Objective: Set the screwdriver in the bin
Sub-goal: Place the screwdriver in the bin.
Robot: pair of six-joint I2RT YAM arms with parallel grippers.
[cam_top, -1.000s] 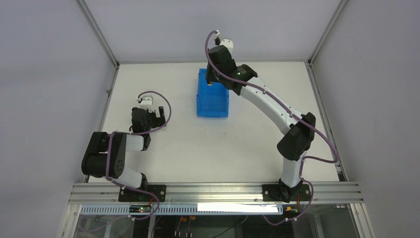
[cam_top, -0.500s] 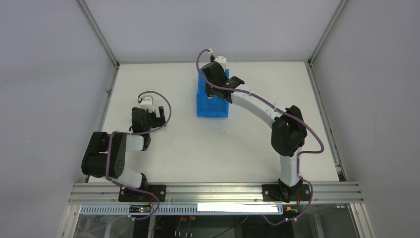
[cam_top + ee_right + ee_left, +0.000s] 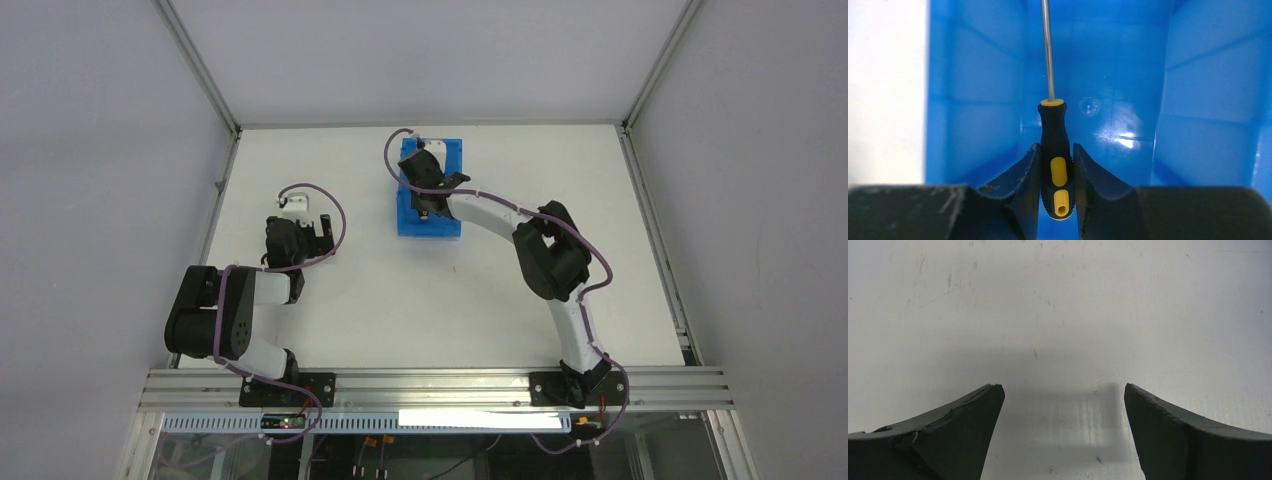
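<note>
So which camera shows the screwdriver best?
The right wrist view. The screwdriver is close, its black and yellow handle pinched in the right end effector, shaft pointing into the blue bin. From the top view the arm hides nearly all of it. The left wrist view shows table, no screwdriver.

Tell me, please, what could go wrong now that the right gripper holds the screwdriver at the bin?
The right gripper pinches only the rear of the screwdriver handle, so it might pivot or slip. Its shaft tip is out of view, so moving forward could jab the bin wall.
</note>
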